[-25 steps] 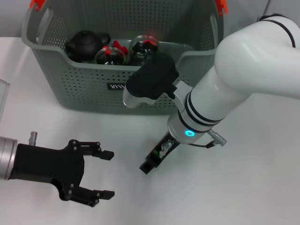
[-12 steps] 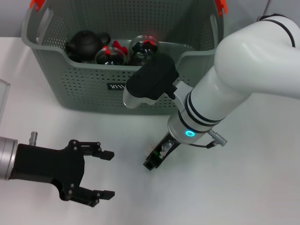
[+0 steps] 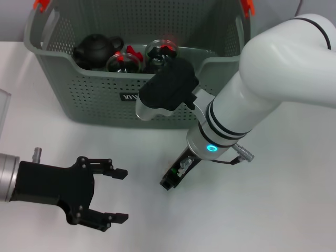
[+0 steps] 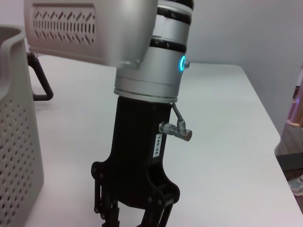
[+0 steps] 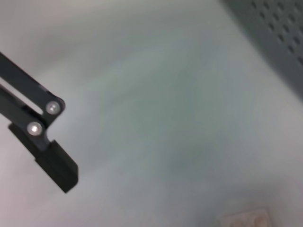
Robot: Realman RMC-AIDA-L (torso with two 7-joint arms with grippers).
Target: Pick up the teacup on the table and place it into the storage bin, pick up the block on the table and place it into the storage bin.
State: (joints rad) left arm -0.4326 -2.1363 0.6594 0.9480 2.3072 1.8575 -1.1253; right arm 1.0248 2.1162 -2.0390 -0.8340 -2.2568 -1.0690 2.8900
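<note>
The storage bin (image 3: 94,100) stands at the far side of the white table (image 3: 283,210), its black label facing the robot. Inside it lie a dark teapot (image 3: 97,47) and two clear glass cups (image 3: 124,62) with red contents, side by side next to the teapot. No separate teacup or block can be identified on the table; in the right wrist view a pale object (image 5: 246,220) lies at the frame edge, too blurred to name.

The right gripper (image 3: 169,182) is lowered to the table just in front of the bin, near its middle, pointing down. In the left wrist view its fingers (image 4: 106,213) run out of the frame, and in the right wrist view only one black finger (image 5: 52,165) shows over bare table, so whether it is released or clenched cannot be told.

The left gripper (image 3: 116,194) hovers low over the table at the near left, well apart from the bin. Its jaws are spread wide, with nothing between them.
</note>
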